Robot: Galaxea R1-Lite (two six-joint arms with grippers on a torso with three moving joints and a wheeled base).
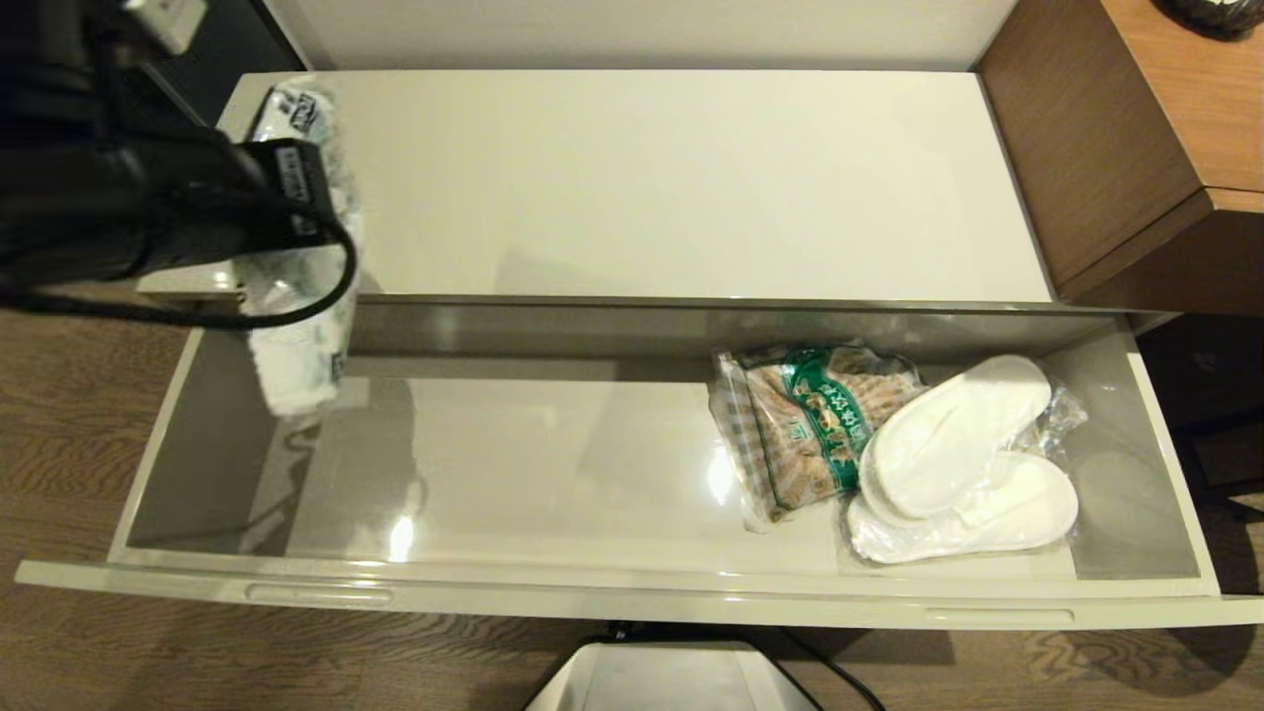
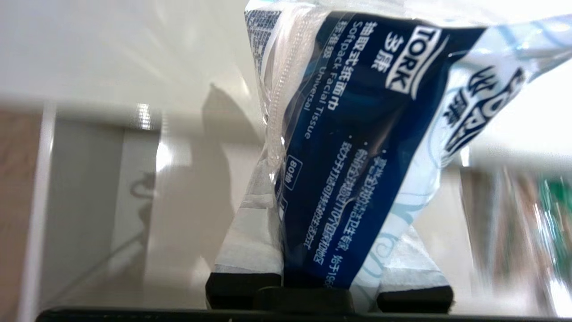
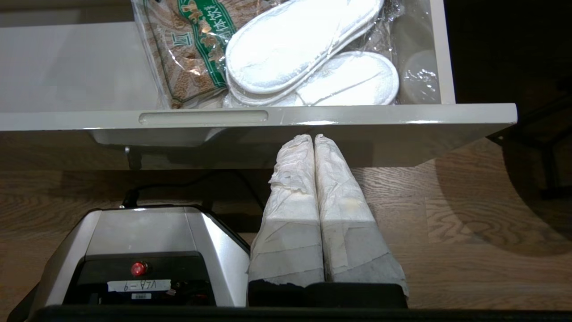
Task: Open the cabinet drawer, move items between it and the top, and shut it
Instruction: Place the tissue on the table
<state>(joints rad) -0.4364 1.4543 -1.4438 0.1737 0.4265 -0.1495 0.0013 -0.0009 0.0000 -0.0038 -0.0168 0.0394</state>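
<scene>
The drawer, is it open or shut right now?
Open. The drawer is pulled far out from under the top, so its floor, the slippers and a snack bag show.

Drawer: standing pulled fully open below the cabinet top.
Left gripper: at 10 o'clock, gripping a white tissue pack hanging over the drawer's left end.
Slippers: lying at 4 o'clock, overlapping a green-labelled snack bag.

The wide glossy cream drawer stands pulled out; plastic-wrapped white slippers lie at its right end; a white-and-blue plastic tissue pack hangs above its left end.
</scene>
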